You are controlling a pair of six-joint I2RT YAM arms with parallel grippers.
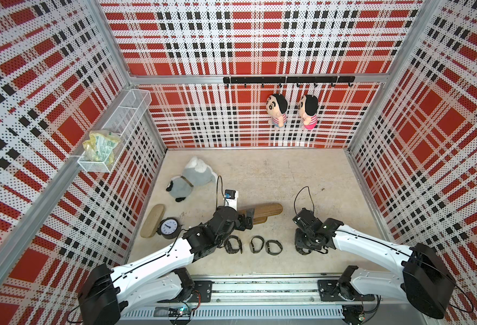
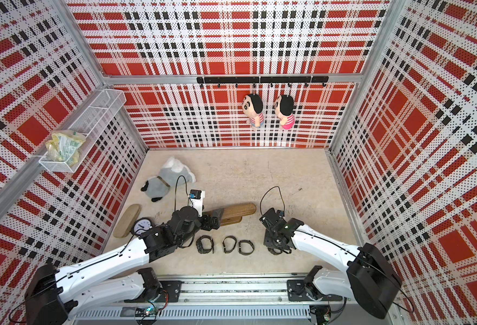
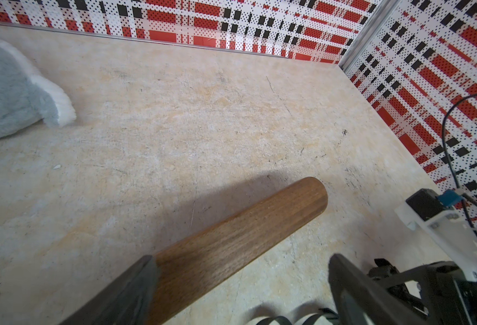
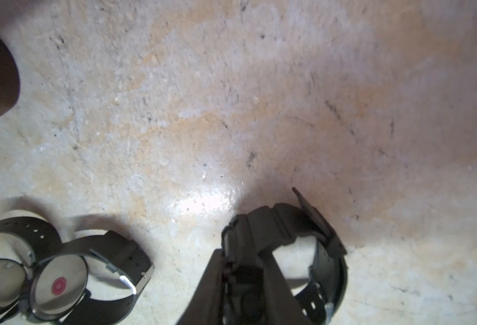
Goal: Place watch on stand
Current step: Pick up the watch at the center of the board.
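Grasp step: the right pincer (image 4: 240, 264) looks clamped on the black watch (image 4: 327, 253) on the tabletop (image 4: 231, 112), near the stand (image 1: 269, 210), whose bar the left pincer (image 3: 240, 260) straddles, jaws apart. Next move: lift the watch and thread its strap over the bar's free end.

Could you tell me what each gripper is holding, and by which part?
The right gripper pinches a black watch by its case; the left gripper, open astride the stand, holds nothing.

1. Walls (image 1: 259, 42): red, white and black plaid, dotted.
2. Worktop (image 1: 302, 174): mottled beige.
3. Stand (image 1: 268, 209): medium brown, grained.
4. Board (image 1: 153, 219): paler beige.
5. Clock (image 1: 168, 227): black rim, white face.
6. Right watch (image 4: 327, 253): black.
7. Two watches (image 4: 60, 284) left of it: black straps, silvery discs, pink dots.
8. Plush (image 1: 192, 180): grey and white.
9. Dolls (image 1: 277, 108): black hair, pink-striped tops.
10. Basket (image 1: 119, 123): white.
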